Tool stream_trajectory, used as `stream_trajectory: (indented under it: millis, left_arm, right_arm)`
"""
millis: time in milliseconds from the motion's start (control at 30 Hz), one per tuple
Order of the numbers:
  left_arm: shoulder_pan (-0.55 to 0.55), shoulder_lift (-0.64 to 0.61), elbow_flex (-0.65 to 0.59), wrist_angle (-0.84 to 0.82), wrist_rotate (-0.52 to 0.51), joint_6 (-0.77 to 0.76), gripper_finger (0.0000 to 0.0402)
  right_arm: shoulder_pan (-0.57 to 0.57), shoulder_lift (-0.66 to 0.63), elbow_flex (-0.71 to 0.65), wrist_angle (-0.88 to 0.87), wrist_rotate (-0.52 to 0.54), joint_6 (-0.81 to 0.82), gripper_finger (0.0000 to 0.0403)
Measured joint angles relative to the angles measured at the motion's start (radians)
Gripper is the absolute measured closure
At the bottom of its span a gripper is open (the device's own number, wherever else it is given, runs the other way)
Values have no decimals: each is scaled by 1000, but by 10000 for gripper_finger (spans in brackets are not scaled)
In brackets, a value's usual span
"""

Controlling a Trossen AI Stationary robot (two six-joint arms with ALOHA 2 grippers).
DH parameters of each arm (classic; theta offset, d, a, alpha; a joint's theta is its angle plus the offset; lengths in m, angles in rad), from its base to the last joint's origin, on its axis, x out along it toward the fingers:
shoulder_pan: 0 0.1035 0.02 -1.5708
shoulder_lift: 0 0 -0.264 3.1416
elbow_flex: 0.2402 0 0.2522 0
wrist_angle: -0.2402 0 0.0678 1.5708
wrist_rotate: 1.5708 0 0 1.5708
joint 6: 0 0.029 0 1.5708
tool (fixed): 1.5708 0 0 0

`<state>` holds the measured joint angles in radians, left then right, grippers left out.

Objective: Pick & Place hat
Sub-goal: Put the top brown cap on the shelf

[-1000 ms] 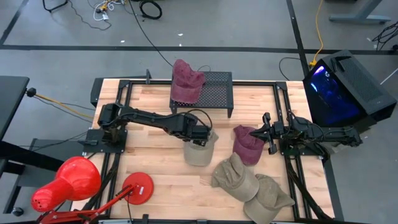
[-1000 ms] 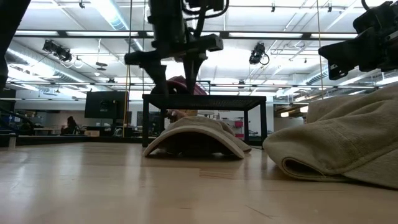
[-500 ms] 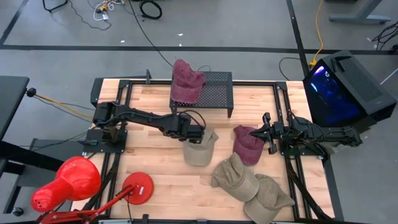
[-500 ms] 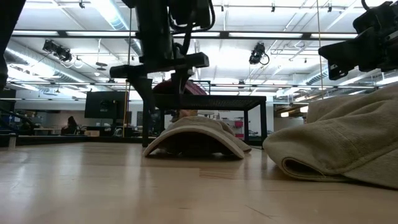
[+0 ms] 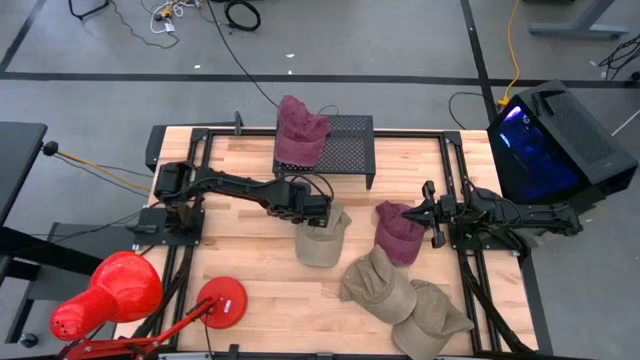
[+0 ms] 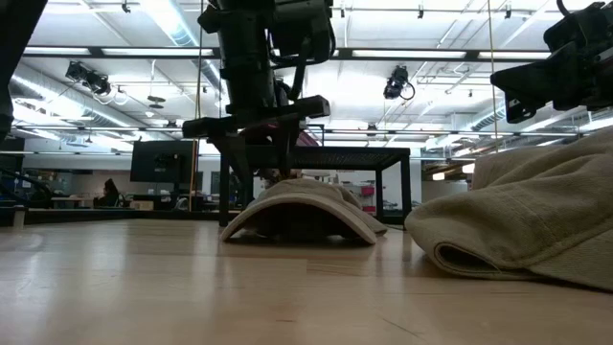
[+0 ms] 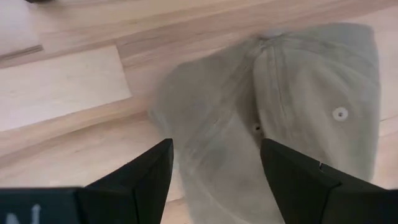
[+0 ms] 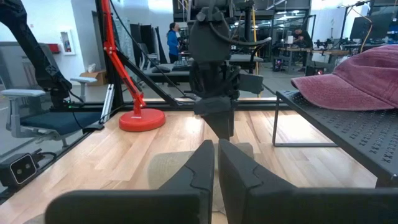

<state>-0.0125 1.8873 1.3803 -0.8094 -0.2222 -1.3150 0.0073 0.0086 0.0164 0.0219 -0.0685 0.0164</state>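
The left end effector [image 5: 318,211] hangs with its fingers [image 7: 142,179] spread apart, holding nothing, directly over the rear edge of a tan hat [image 5: 322,238] that lies flat on the wooden worktop [image 5: 250,270] near its middle. In the left wrist view the tan hat [image 7: 273,124] fills the gap between the two dark fingers, its crown button showing. The low view shows the end effector [image 6: 254,153] just above the hat's dome [image 6: 302,209], apart from it.

The right end effector [image 5: 418,213] waits at the worktop's right side with its fingers [image 8: 202,168] pressed together, empty, well above a maroon hat [image 5: 398,230], not touching it. Two more tan hats [image 5: 400,295] lie overlapping near the front right corner. Behind the left arm, another maroon hat [image 5: 299,128] rests on the left end of a black perforated rack [image 5: 345,145].
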Motion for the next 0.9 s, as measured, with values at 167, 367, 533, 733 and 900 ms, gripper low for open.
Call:
stream_trajectory:
  millis: [167,367,533,733,900]
  left_arm:
    - [12,20,1,31,22,4,154]
    - [20,32,2,36,50,8,167]
    - [23,32,2,31,52,21,211]
    - [27,32,2,32,52,24,267]
    - [27,32,2,27,52,26,301]
  right_arm:
    - [0,0,0,0,0,0,376]
    - [0,0,0,1,0,0,376]
    - [0,0,0,2,0,0,376]
    - [0,0,0,2,0,0,376]
    - [0,0,0,1,0,0,376]
